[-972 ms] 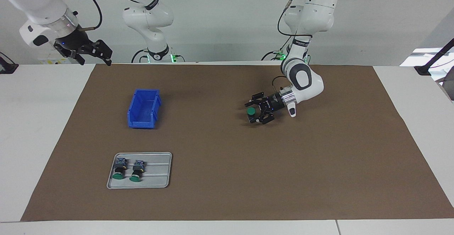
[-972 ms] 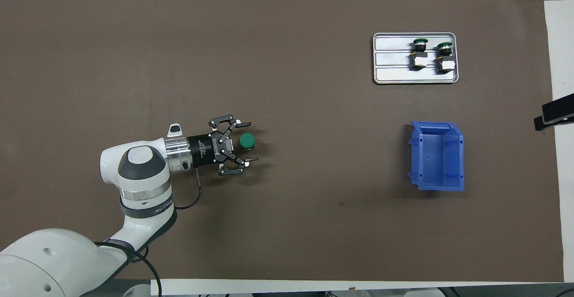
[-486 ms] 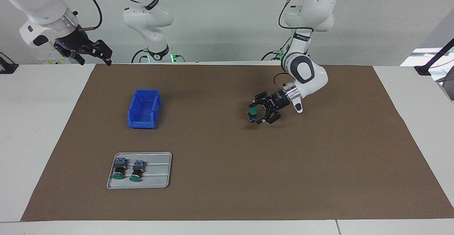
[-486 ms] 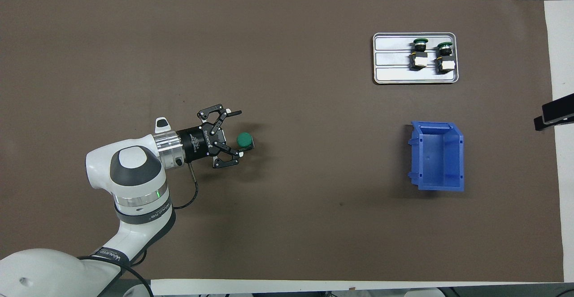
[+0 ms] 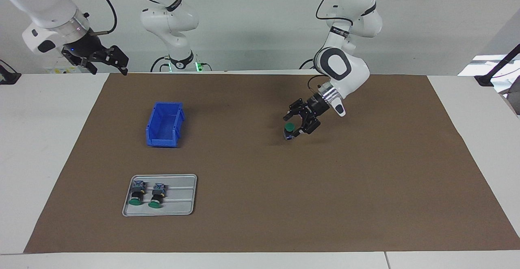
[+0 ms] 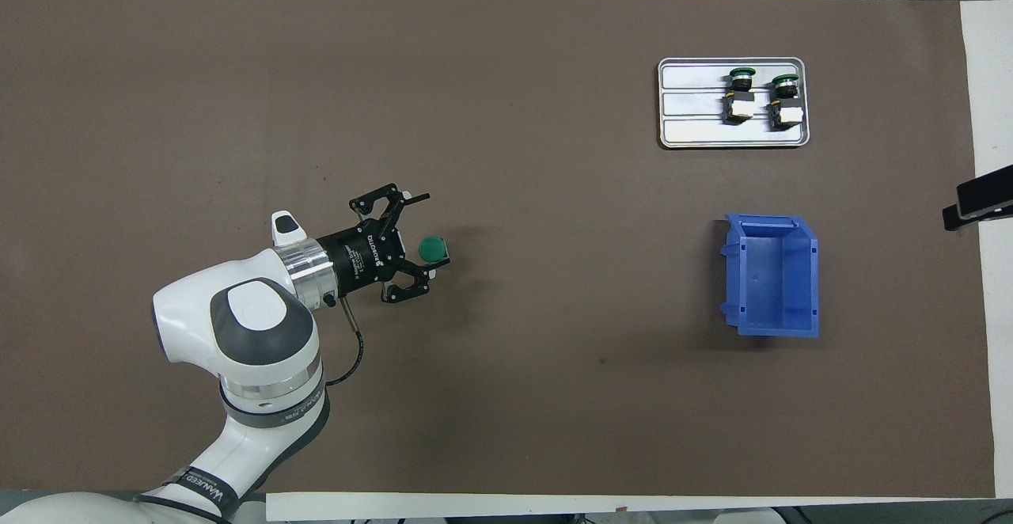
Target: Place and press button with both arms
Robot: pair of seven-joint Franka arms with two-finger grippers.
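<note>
Left hand (image 5: 295, 124) spread, fingers either side of upright button (image 5: 289, 130) | bare mat (image 5: 365, 187) all round | right hand (image 5: 106, 59) spread, raised over counter edge

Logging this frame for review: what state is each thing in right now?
Button: upright on the mat, green cap up, not gripped.
Left gripper: open, raised by the button.
Right gripper: open, waiting above the table's edge.
Blue bin: upright, empty.
Tray: holds two spare buttons lying flat.
</note>
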